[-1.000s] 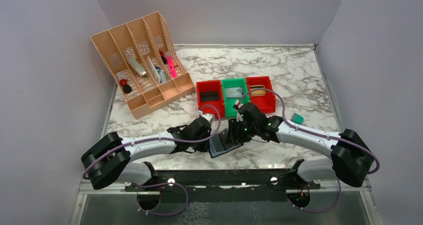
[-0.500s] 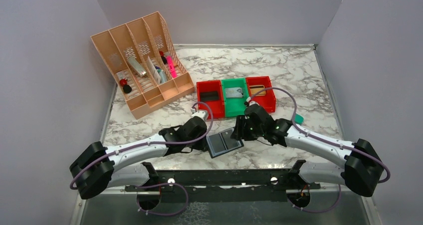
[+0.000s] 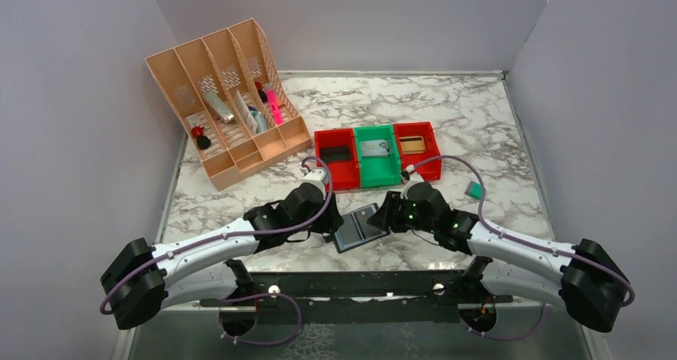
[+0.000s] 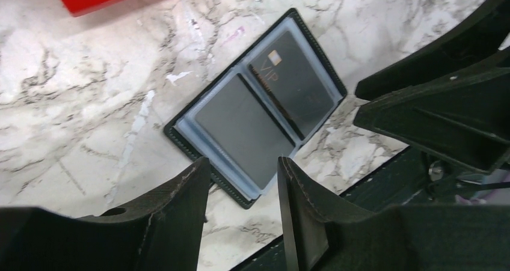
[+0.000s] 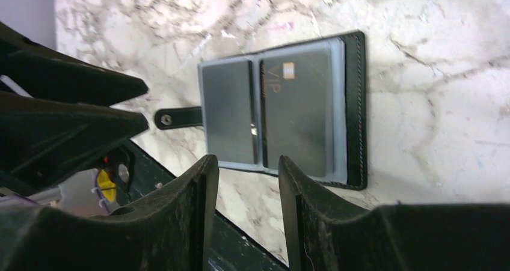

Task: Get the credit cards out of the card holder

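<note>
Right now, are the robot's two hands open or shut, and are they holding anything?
Left gripper: open, empty, near the card holder.
Right gripper: open, empty.

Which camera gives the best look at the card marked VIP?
The right wrist view: the VIP card lies square, lettering readable. The left wrist shows it slanted; the top view, only a tiny dark panel.
</note>
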Controlling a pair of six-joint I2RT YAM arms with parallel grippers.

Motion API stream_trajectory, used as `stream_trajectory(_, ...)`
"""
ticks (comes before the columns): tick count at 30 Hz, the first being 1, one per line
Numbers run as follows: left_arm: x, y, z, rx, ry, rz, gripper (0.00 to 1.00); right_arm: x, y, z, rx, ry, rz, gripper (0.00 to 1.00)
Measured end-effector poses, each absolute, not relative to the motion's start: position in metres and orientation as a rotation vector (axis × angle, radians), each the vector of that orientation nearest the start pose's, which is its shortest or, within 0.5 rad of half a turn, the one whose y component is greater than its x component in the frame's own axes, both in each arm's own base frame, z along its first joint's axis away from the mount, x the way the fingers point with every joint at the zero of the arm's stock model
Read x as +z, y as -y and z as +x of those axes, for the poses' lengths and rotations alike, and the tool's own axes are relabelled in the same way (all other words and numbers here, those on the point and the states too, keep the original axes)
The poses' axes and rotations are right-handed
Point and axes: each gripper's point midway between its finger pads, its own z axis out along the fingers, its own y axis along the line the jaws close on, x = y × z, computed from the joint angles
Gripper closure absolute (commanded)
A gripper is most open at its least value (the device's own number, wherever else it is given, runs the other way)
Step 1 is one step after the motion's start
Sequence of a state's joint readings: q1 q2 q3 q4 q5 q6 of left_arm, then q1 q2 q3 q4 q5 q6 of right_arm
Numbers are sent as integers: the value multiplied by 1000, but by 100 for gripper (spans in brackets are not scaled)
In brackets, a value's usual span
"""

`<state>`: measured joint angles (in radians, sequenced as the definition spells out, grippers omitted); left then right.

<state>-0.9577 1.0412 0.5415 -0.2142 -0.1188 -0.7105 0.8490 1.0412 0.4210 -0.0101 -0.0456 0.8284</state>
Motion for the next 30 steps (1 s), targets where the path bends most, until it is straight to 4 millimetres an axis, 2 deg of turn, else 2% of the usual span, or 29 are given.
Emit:
stream_trajectory(4, 95, 261, 168, -793, -2348, 221, 50, 90, -262, 179, 958, -2333, -79, 54)
stream_trajectory(8, 92, 268, 169, -821, -2359, 204, 50, 92, -279, 186, 966, -2364, -129, 55)
stream_trajectory(14, 80, 265, 168, -847, -2357, 127, 46, 71, -299, 171, 1086, -2449, -211, 56)
stream_trajectory(17, 72, 261, 165, -836, -2376, 117, 46, 53, -306, 163, 1120, -2517, -259, 60)
stream_trajectory(21, 58, 262, 164, -812, -2412, 114, 53, 30, -313, 162, 1101, -2601, -285, 64)
stream_trajectory(25, 35, 257, 157, -777, -2477, 125, 64, 29, -318, 164, 1114, -2598, -294, 64)
stream_trajectory(30, 31, 254, 155, -758, -2490, 136, 71, 28, -318, 164, 1115, -2603, -269, 67)
